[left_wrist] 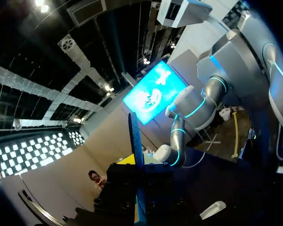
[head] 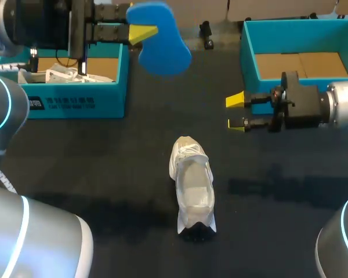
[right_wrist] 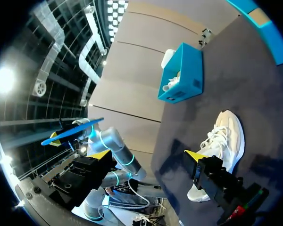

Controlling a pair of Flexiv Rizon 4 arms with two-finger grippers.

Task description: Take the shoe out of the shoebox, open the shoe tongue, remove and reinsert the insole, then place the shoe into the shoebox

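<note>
— Where's the insole?
— My left jaws grip the blue insole (head: 162, 40), raised beside the left shoebox (head: 75, 98) (something white lies inside it).
— And the shoe?
— The white shoe (head: 191, 182) lies mid-desk (head: 104, 168), apart from both boxes. My right jaws stand open, empty, near the right shoebox (head: 247, 58).

Open table (head: 104, 168) apparently surrounds shoe (head: 192, 184); right gripper (head: 236, 112) nearest.

The left hand (left_wrist: 137, 165) holds the blue insole (left_wrist: 133, 133) edge-on.
</note>
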